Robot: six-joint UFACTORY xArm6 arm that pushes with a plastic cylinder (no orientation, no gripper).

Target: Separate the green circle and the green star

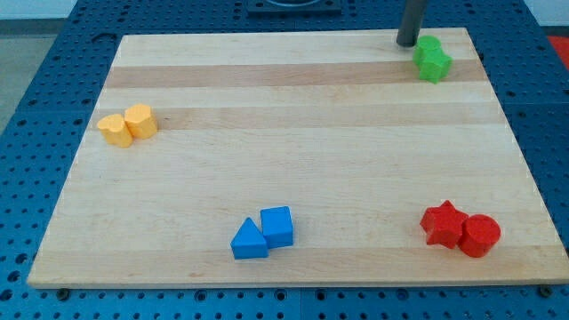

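Wooden board (293,116) across nearly the whole view, pale planks, on a blue perforated table (36,80).

Dark rod coming down at the board's top edge near the top right corner; my tip (408,43) on the wood, just left of and above the green pair, close to touching the upper green block. No fingers or clamp on this arm, only the plain rod end, so nothing clenched or released.

Near the bottom right corner: red star (444,223) and red circle (480,236), touching, circle toward the view's right.

Near the bottom edge, left of centre: blue cube (277,226) and blue triangle (249,240), touching, triangle lower left.

Near the left edge, upper half: two yellow blocks pressed together, yellow hexagon-like block (140,121) on the right, yellow block (114,130) of unclear shape on the left.

In the top right corner: green star (435,64) and green circle (428,44), touching, circle toward the top edge, partly behind the star.
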